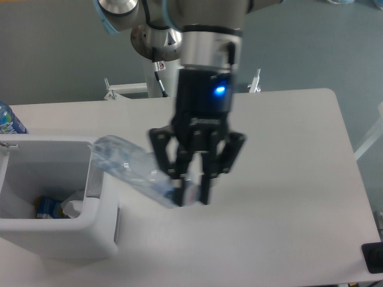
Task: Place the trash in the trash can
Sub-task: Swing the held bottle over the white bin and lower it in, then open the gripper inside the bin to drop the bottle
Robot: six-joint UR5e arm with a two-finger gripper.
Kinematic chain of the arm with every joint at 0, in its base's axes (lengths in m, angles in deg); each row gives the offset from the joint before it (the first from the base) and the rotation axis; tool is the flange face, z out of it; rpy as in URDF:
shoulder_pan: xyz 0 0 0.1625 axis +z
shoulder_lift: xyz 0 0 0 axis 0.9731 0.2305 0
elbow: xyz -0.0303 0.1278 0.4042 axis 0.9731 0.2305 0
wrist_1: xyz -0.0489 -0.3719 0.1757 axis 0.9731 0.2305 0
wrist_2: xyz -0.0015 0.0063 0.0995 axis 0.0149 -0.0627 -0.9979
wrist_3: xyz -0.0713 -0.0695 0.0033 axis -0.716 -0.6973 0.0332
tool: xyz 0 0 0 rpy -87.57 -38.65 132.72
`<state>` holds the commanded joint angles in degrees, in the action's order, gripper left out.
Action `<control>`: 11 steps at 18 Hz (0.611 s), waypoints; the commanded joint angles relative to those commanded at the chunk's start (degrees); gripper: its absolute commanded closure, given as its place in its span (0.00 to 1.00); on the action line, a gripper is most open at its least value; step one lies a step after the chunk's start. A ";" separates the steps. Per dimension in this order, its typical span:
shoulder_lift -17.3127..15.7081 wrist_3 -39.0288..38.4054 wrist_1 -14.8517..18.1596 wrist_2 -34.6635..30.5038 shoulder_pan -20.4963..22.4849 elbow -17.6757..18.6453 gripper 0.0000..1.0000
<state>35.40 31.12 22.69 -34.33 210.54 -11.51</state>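
My gripper (190, 195) hangs above the table's middle, shut on one end of the crushed clear plastic bottle (128, 165). The bottle is in the air, lying nearly level, and its free end reaches over the right rim of the white trash can (99, 222) with the grey panel (96, 178). Inside the can lie a whitish crumpled wrapper (73, 205) and some other litter. The bottle's gripped end is partly hidden behind the fingers.
A blue-labelled bottle (8, 122) stands at the far left edge behind the can. The arm's white base post (161, 75) rises at the back of the table. A dark object (373, 257) sits at the front right corner.
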 joint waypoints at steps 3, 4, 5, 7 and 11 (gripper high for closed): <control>0.97 0.00 -0.09 -0.09 -2.81 0.17 0.91; 1.49 0.09 -0.09 -0.17 -3.52 0.09 0.91; 1.76 0.00 -0.17 -0.17 -3.78 -0.09 0.91; 2.63 0.09 -1.84 -0.17 -5.27 -0.18 0.91; 4.83 0.61 -3.16 -0.26 -8.17 0.26 0.85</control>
<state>40.24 31.74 19.53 -34.60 202.36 -11.25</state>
